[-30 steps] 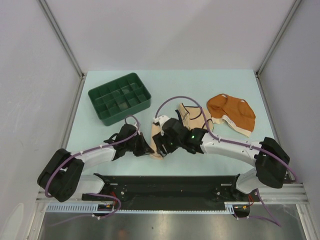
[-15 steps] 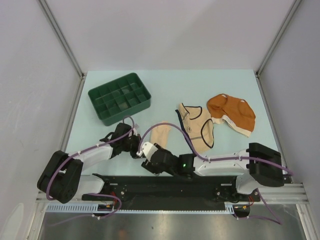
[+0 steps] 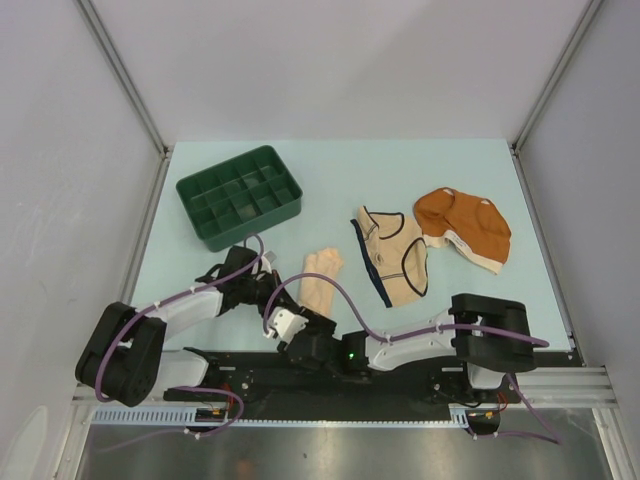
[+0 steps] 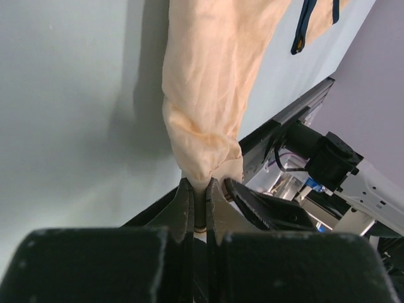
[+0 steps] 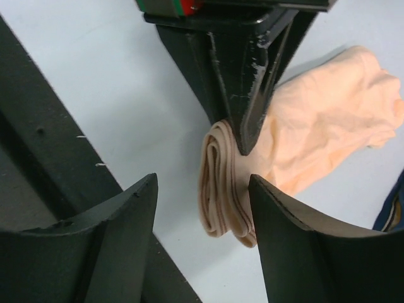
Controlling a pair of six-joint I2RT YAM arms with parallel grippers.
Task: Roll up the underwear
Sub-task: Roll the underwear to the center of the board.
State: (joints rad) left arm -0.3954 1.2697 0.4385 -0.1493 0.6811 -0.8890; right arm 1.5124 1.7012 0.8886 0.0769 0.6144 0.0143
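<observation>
The pale peach underwear [image 3: 319,277] lies stretched on the table, and its near end is folded into a small roll [image 5: 225,189]. My left gripper [image 3: 273,292] is shut on that near end [image 4: 203,165]; its black fingers [image 5: 247,82] show pinching the roll in the right wrist view. My right gripper [image 3: 288,315] is open and empty just in front of the roll, its two fingertips [image 5: 146,189] either side of it, not touching. The cream underwear with black trim [image 3: 394,256] and the rust-orange underwear [image 3: 464,226] lie flat to the right.
A dark green compartment tray [image 3: 240,196] stands at the back left. The black base rail [image 3: 330,372] runs along the near edge, right beside my right gripper. White walls close in the table on three sides.
My right arm has drawn back from over the peach underwear toward the near edge and to the left, uncovering it. My left gripper has stayed at the garment's near end.
</observation>
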